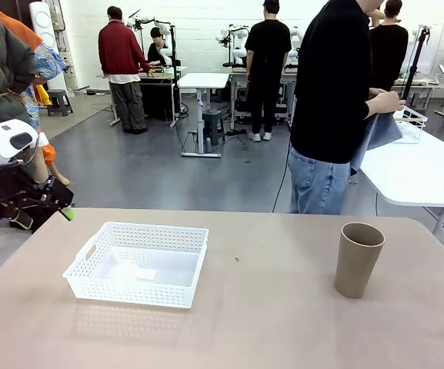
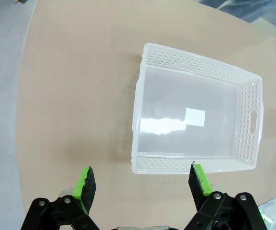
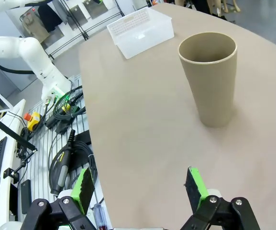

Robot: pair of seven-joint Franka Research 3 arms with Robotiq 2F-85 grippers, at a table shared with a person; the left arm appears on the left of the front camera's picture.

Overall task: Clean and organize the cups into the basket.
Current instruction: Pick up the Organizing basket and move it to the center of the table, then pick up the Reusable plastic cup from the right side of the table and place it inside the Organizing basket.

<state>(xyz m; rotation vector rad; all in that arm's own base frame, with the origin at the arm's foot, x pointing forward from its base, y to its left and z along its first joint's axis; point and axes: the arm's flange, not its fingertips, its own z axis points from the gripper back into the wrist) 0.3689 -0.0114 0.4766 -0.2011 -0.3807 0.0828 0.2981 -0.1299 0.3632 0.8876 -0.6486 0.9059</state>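
Taupe cup (image 1: 358, 259) near table (image 1: 268, 315) edge, well apart from white basket (image 1: 138, 263).

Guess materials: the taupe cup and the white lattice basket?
Tall tapered taupe-brown cup: matte, no glare, even colour, fairly thick rim. Probably plastic or a fibre composite; ceramic is not ruled out.
Shallow rectangular white lattice basket: moulded plastic, semi-gloss. Signs are the uniform hole grid, the cut-out handle, and a floor that mirrors light in the left wrist view.

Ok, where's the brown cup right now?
In the front view the taupe cup stands upright on the right side of the table, well apart from the white basket on the left.
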